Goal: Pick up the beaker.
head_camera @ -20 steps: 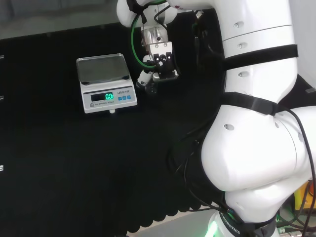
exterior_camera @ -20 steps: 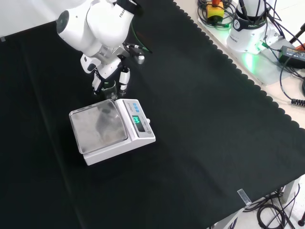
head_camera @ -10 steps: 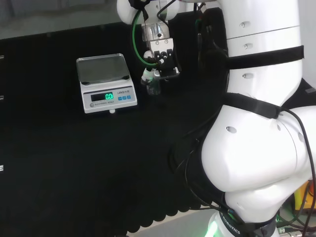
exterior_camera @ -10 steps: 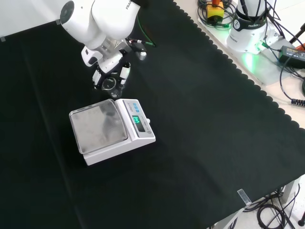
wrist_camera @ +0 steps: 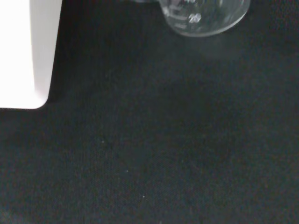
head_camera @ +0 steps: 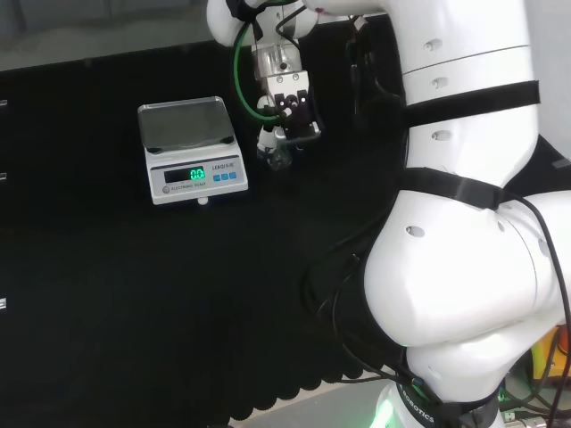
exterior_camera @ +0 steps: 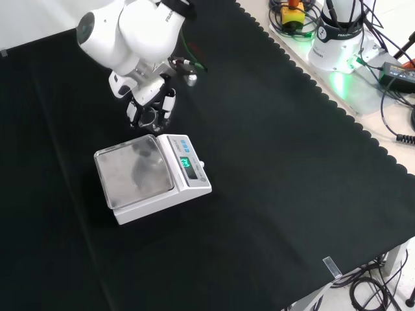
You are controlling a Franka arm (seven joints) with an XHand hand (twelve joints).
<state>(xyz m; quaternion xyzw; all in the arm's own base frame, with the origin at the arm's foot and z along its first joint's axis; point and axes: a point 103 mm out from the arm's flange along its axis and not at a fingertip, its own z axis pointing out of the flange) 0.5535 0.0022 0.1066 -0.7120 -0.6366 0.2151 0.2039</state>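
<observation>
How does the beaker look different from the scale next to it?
The beaker is clear glass and round; the scale is opaque white and boxy with a grey metal pan. The beaker is much smaller than the scale. The hand has its fingers around the beaker, while the scale sits untouched on the cloth. Both are on the same black-covered bench, close together.

Scale (head_camera: 191,149): one white bench unit with a bare, square metal pan and a lit green display beside blue buttons; it stood flat on the black cloth (head_camera: 134,303).

Black cloth: covered the bench, scalloped along its edge (exterior_camera: 337,110) in the front view.

Off the cloth, front view: cables (exterior_camera: 395,97), a green-lit base (exterior_camera: 340,42), a small clear strip (exterior_camera: 331,266) at the near edge.
</observation>
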